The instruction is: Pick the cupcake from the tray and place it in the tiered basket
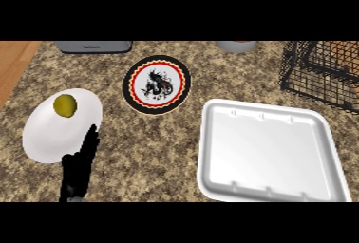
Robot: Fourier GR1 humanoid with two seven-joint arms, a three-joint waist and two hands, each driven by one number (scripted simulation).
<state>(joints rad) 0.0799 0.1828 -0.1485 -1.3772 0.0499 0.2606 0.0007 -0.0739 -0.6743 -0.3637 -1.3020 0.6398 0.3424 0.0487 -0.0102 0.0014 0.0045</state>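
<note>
Closest in, bottom left, the left hand (79, 163) is up with its fingers straight and together, open, holding nothing. Its fingertips sit just by the lower right edge of a white plate (49, 137).

To the right of it is the tray (273, 152), a big white foam one with rounded corners, lying flat on the counter (154, 156); all you see is its bare white inside. The counter's a speckled brown-and-tan granite sort of top.

A bit further back, the white plate has a small yellow-green fruit (65, 105) sitting on its far half. Next to it, more to the middle, there's a round patterned plate (157, 84): black rim, red ring, dark drawing in the centre.

Far right is the basket (319, 76), black wire. Through the wires there's an orange-brown patch (340, 48), and I can't tell if that's the cupcake or not.

Along the far edge there's a grey box (95, 46), cut off, and a grey cup (236, 46), also cut off. In the far left corner a strip of wood (14, 59) runs past the counter's edge.
</note>
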